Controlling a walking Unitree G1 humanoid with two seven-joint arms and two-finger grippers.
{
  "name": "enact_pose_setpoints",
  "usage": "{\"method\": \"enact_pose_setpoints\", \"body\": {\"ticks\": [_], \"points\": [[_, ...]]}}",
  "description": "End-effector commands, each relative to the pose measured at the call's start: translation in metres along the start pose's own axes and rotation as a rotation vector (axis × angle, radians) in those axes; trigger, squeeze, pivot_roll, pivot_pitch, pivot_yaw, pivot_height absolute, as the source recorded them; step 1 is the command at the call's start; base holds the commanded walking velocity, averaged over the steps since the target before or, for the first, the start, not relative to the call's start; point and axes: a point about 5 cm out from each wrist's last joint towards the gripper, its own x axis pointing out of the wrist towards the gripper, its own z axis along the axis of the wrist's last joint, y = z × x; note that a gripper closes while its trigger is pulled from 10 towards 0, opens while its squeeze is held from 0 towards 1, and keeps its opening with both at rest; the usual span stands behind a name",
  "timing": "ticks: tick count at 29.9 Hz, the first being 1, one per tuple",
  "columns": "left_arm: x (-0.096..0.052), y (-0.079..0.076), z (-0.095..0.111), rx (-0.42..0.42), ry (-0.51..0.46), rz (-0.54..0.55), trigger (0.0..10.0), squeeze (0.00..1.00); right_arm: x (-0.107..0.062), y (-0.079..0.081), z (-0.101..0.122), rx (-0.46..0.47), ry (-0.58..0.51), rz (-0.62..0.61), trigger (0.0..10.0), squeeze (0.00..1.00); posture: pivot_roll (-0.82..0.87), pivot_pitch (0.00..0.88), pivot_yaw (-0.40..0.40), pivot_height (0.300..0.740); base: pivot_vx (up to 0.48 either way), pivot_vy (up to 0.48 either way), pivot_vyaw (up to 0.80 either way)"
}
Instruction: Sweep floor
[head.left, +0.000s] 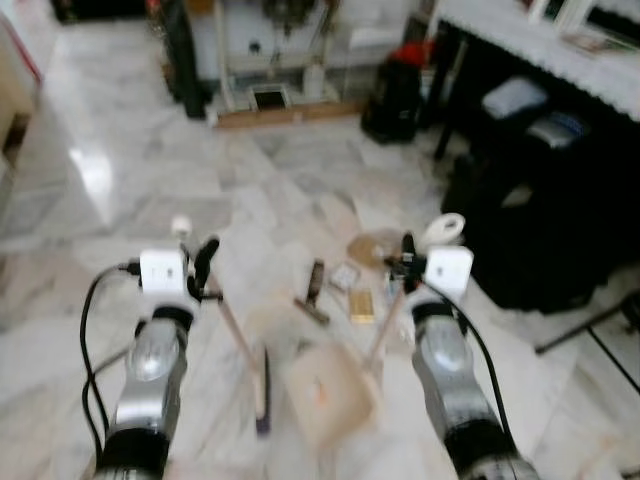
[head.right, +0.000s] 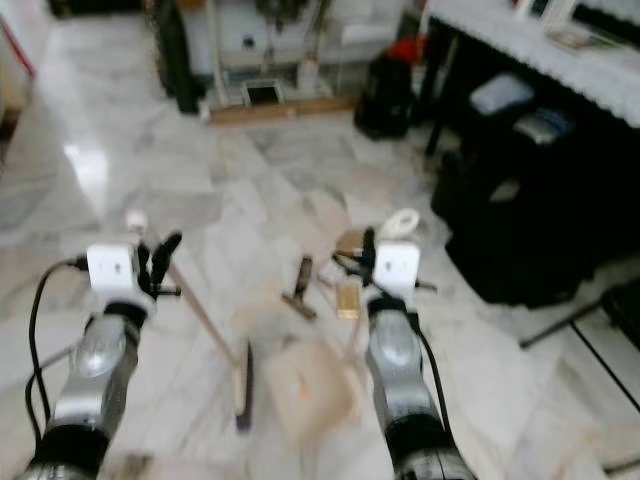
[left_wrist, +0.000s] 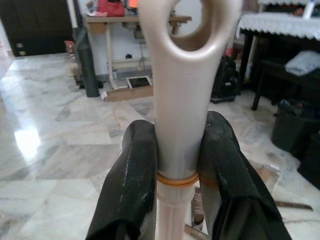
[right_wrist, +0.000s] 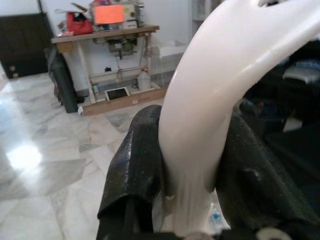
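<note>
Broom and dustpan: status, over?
Left tool shut on broom. Right tool shut on dustpan. Litter on floor ahead; black furniture close right.

Two silver arms, near left and near right. One long-handled beige broom (head.left: 238, 340), one beige dustpan (head.left: 330, 392) with white handle. At least six bits of litter between them, among them two dark brown stick-like pieces (head.left: 315, 290), one gold rectangular packet (head.left: 361, 305), one small pale square (head.left: 344, 276), one round tan scrap (head.left: 374, 247).

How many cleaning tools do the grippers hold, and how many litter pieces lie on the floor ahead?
Tools: 2, broom in left gripper, dustpan in right gripper
Litter pieces: at least 6, though blurred
Total: at least 8
</note>
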Motion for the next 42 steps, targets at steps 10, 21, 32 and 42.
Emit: {"method": "enact_pose_setpoints", "body": {"ticks": [10,21,32,42], "points": [[0.004,-0.005,0.007,0.001,-0.041,-0.013,10.0,0.0,0.005,-0.01,0.009,-0.025,-0.039,-0.017,10.0,0.0,-0.08,0.064,-0.046,0.74,0.315,0.0,0.0],[0.004,-0.004,0.008,0.004,-0.047,-0.012,10.0,0.0,0.004,-0.01,0.008,-0.024,-0.039,-0.022,10.0,0.0,-0.08,0.06,-0.041,0.74,0.317,0.0,0.0],[-0.003,0.006,0.004,0.023,-0.031,0.015,10.0,0.0,0.002,-0.013,0.006,-0.025,-0.035,-0.029,10.0,0.0,-0.08,0.075,-0.045,0.74,0.316,0.0,0.0],[-0.001,0.011,0.01,0.036,-0.064,0.035,10.0,0.0,0.004,-0.012,0.01,-0.021,-0.052,-0.025,10.0,0.0,-0.08,0.078,-0.047,0.74,0.156,0.0,0.0]]}}
